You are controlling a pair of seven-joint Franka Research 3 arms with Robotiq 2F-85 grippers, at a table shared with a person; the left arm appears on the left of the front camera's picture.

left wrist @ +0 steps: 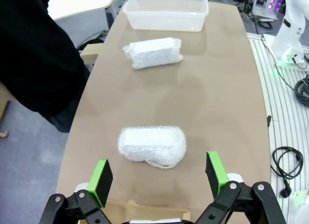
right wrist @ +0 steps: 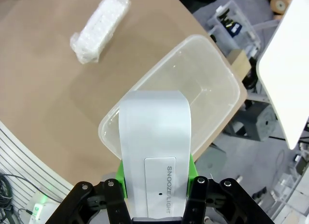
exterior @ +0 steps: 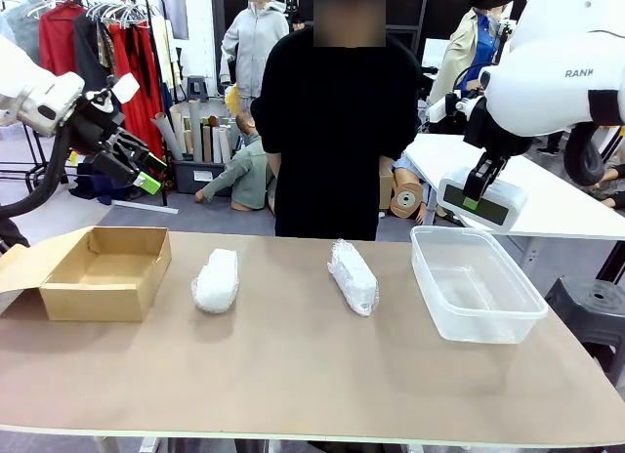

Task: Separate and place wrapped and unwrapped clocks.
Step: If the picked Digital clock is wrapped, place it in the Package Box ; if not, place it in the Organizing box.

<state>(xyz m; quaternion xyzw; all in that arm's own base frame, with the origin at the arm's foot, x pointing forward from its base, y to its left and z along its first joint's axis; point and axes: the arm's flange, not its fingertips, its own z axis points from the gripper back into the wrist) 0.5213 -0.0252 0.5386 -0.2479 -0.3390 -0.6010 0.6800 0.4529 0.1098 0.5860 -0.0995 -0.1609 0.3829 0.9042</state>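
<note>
Over the brown table, your right gripper clamped the bare clock above the clear tub, likely the bin for unwrapped ones, while your left gripper hung wide open and empty up by the cardboard box, with the left wrapped clock and the right wrapped clock lying between.

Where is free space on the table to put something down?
The robot-side strip of the table is bare. So is the gap between the left wrapped clock and the right wrapped clock. It is tighter beside the cardboard box.
</note>
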